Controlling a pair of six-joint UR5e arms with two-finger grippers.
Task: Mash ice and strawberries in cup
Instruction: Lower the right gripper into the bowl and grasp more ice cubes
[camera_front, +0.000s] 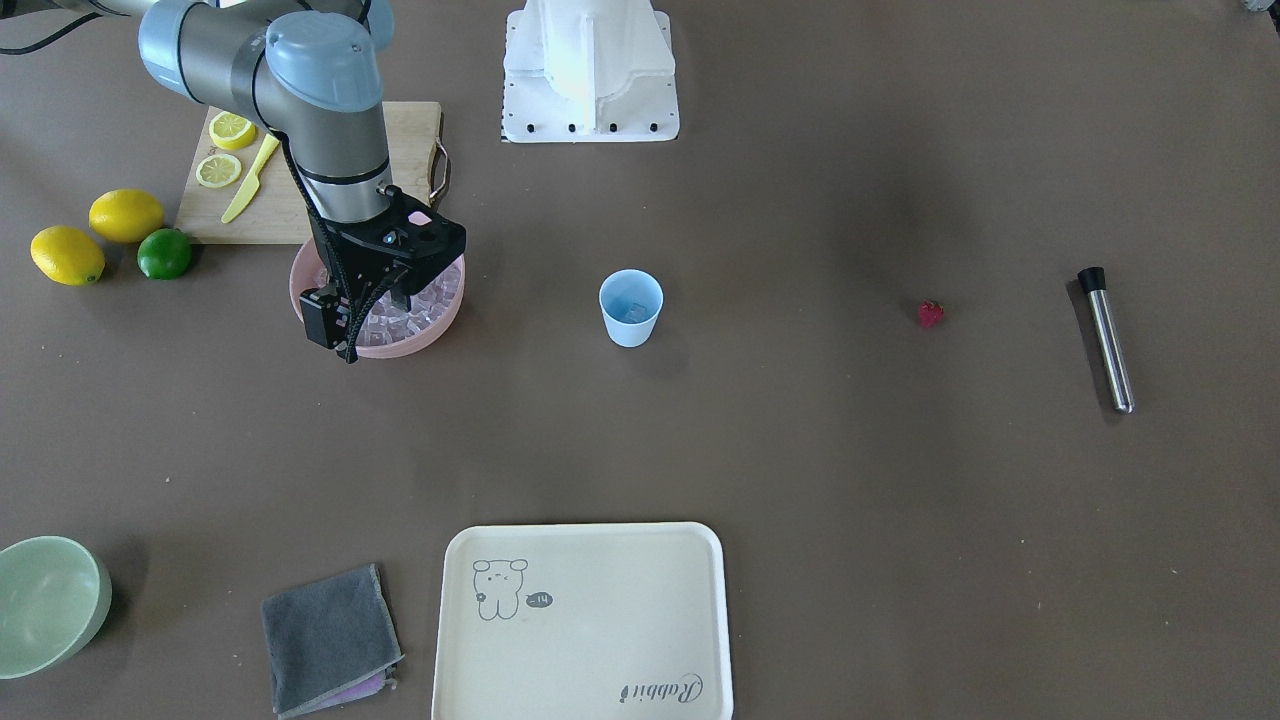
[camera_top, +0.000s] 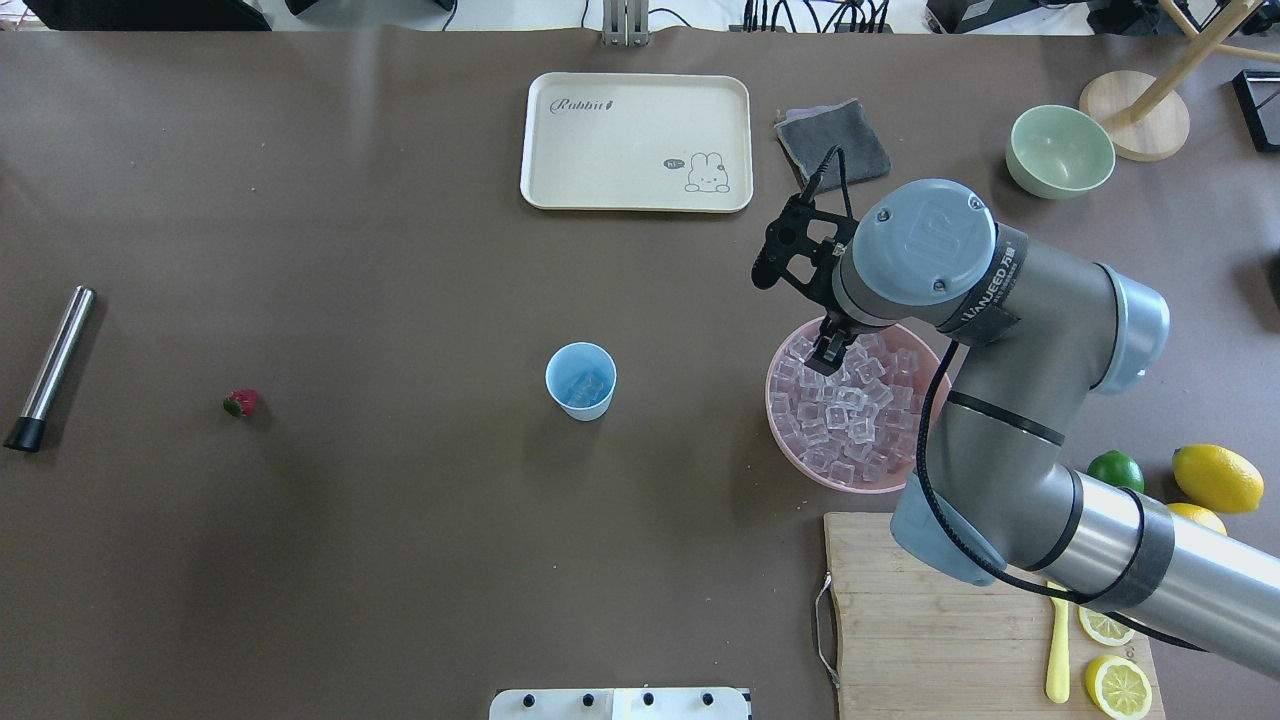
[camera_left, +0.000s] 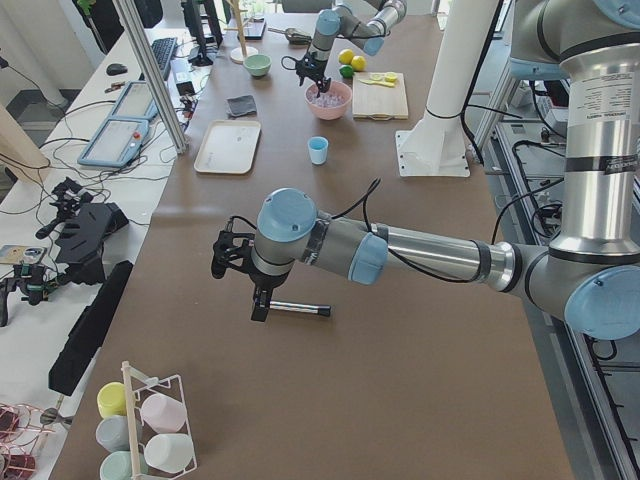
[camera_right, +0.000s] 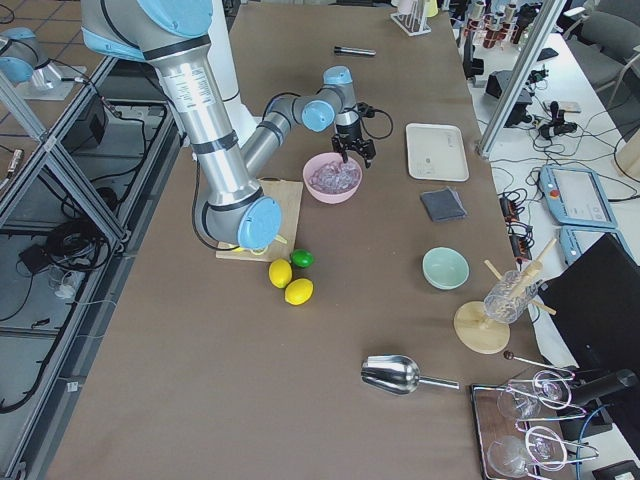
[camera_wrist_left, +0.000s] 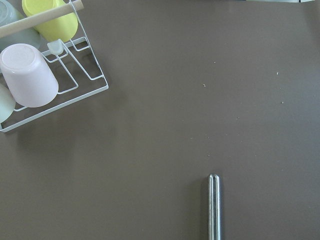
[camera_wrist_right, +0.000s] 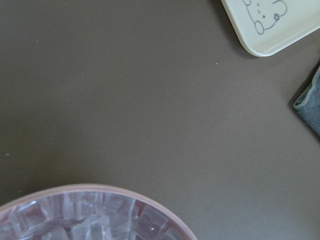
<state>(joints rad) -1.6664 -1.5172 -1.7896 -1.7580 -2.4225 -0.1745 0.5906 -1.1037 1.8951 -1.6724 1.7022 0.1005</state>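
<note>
The pale-blue cup (camera_top: 580, 381) stands upright mid-table and holds a clear ice cube (camera_front: 630, 312). Many ice cubes (camera_top: 845, 420) fill the pink bowl (camera_top: 800, 470). My right gripper (camera_top: 828, 352) hangs over the bowl's far side with its fingers down at the ice; it is open. The strawberry (camera_top: 241, 403) lies alone on the table, far left of the cup. My left gripper (camera_left: 255, 290) shows only in the exterior left view, hovering by a steel muddler (camera_top: 52, 365); it is open.
A cream tray (camera_top: 600, 140), a grey cloth (camera_top: 835, 140) and a pale-green bowl (camera_top: 1060, 150) lie along the far edge. A cutting board (camera_top: 930, 620) with lemon slices and a yellow knife, lemons (camera_top: 1217, 478) and a lime (camera_top: 1115, 470) are at the right. A cup rack (camera_wrist_left: 45, 75) stands near the muddler.
</note>
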